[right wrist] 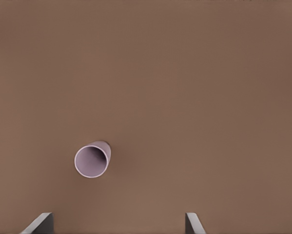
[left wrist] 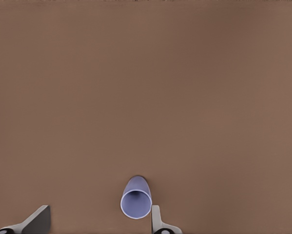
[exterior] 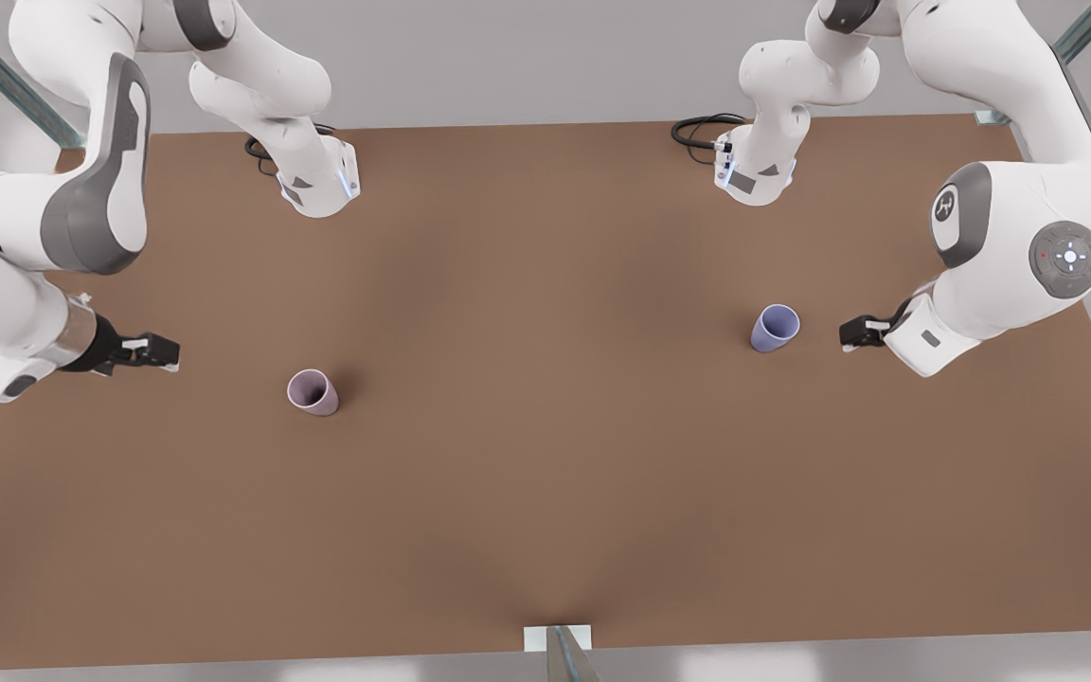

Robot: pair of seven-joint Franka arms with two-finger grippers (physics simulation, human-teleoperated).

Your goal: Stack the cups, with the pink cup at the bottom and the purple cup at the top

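Matt smooth pink cup (exterior: pixel 312 392), purple cup (exterior: pixel 775 328); matt brown table (exterior: pixel 545 493)

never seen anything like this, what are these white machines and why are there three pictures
These are simulator renders of two white robot arms at a brown table. Each arm ends in a two-finger grasping tool.

The front view looks down on the whole scene from a camera off the arms. The other two pictures come from cameras on the arms' wrists, looking past the tool's fingers.

Two small cups stand apart on the table, openings up. The left wrist view shows the purple cup, so the left tool is the one on the front view's right, close beside that cup. The right tool is on the front view's left, farther from the pink cup, which its own camera also sees.

Both tools are open and hold nothing; no cup is stacked yet.
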